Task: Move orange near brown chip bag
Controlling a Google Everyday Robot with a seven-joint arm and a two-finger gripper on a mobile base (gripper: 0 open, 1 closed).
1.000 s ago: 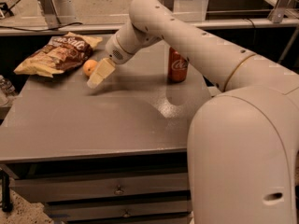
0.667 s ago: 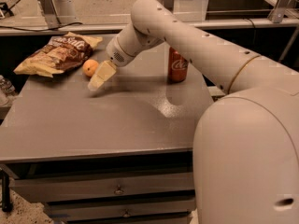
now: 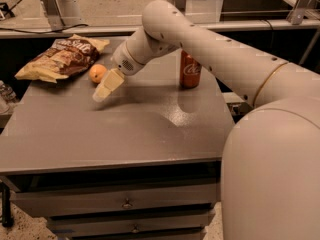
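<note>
The orange point(image 3: 97, 73) lies on the grey table point(image 3: 100, 134) at the back left, just off the right end of the brown chip bag point(image 3: 62, 59) and a small gap from it. The bag lies flat, dark brown in the middle with yellow ends. My gripper point(image 3: 106, 88) hangs low over the table, right beside the orange on its front right side. It holds nothing that I can see. The arm reaches in from the right.
A red soda can point(image 3: 190, 70) stands upright at the back right of the table. The arm's large pale body point(image 3: 270, 174) fills the right foreground. Drawers point(image 3: 125, 204) are under the tabletop. A counter rail point(image 3: 100, 30) runs behind.
The orange and the bag have stayed where they were. The gripper has drawn slightly away from the orange. The arm's body has shifted a little in the foreground.
</note>
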